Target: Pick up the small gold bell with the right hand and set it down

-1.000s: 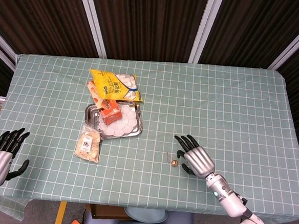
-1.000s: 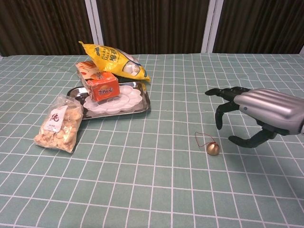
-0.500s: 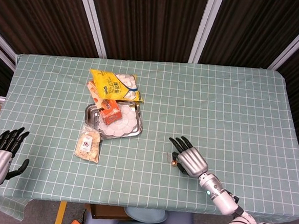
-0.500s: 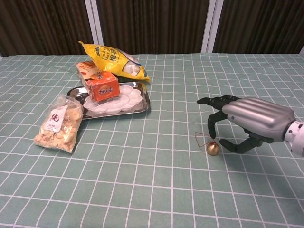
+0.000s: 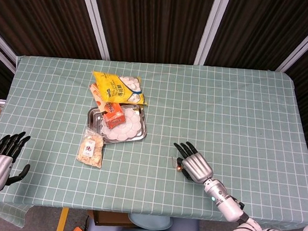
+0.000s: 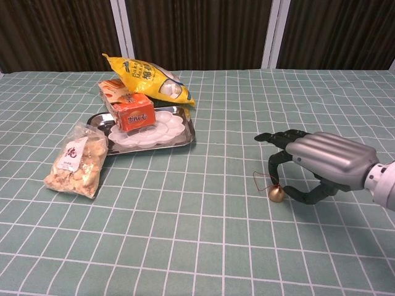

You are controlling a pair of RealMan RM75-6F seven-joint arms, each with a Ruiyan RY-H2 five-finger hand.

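The small gold bell [image 5: 179,168] [image 6: 276,193] sits on the green checked tablecloth at the front middle, its thin red cord looped to the left. My right hand [image 5: 194,163] [image 6: 318,163] is just right of it, low over the cloth. Its fingers arch down over the bell's top and the thumb curls in close beside it. The bell still rests on the cloth, and I see no firm grip on it. My left hand [image 5: 0,160] hangs off the table's front left corner with its fingers apart, holding nothing; the chest view does not show it.
A metal tray [image 5: 94,127] [image 6: 191,132] at left centre holds a white plate and an orange box [image 5: 113,115] [image 6: 133,114]. A yellow snack bag [image 5: 119,87] leans on its far side. A clear bag of snacks [image 5: 91,148] [image 6: 77,160] lies in front of it.
My right hand has moved left and down to the bell, from a short way off to arching over it. The bell and the left hand have not moved.
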